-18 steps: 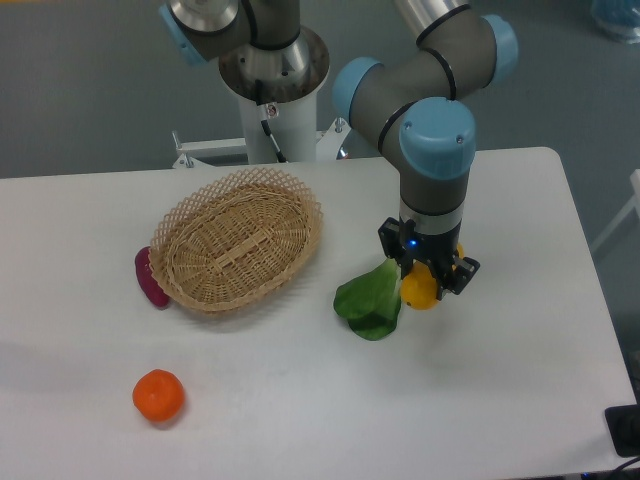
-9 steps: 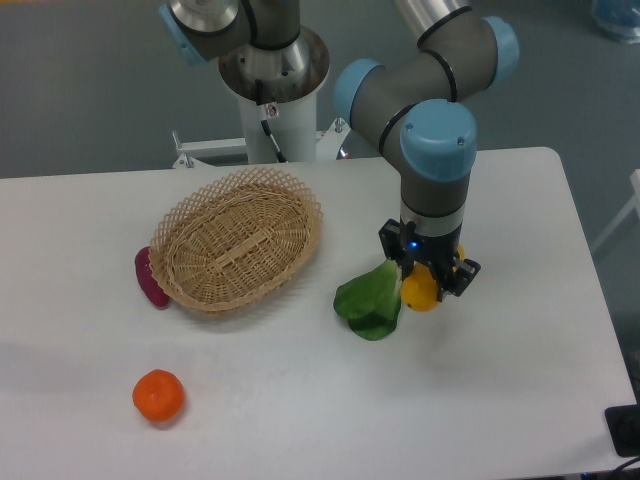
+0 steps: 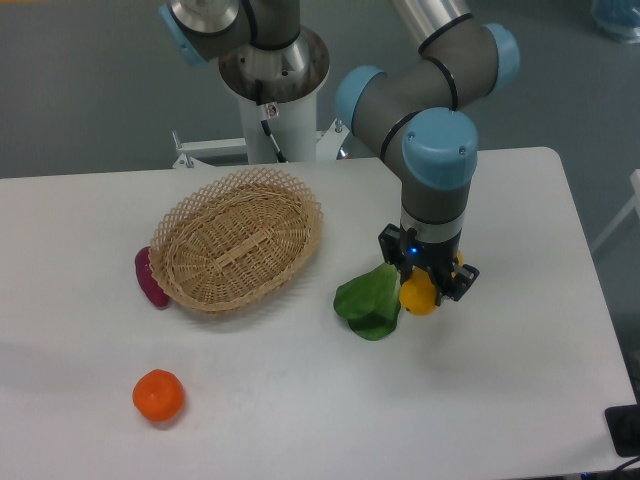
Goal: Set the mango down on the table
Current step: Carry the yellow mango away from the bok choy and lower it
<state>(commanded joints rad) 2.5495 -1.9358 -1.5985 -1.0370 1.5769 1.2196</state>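
Note:
The yellow mango [image 3: 419,294] sits between the black fingers of my gripper [image 3: 427,284], well above the white table [image 3: 520,380] right of centre. The jaws stand close around the fruit and appear shut on it. Only the mango's lower front and a sliver at its right show; the rest is hidden behind the gripper body. The mango hangs clear of the tabletop.
A green leafy vegetable [image 3: 368,302] lies on the table, below and to the left of the mango. An oval wicker basket [image 3: 237,240] stands at centre left with a purple item [image 3: 150,277] beside it. A round orange fruit [image 3: 159,395] rests near the front left.
The gripper with the mango has sunk slightly. Nothing else has moved.

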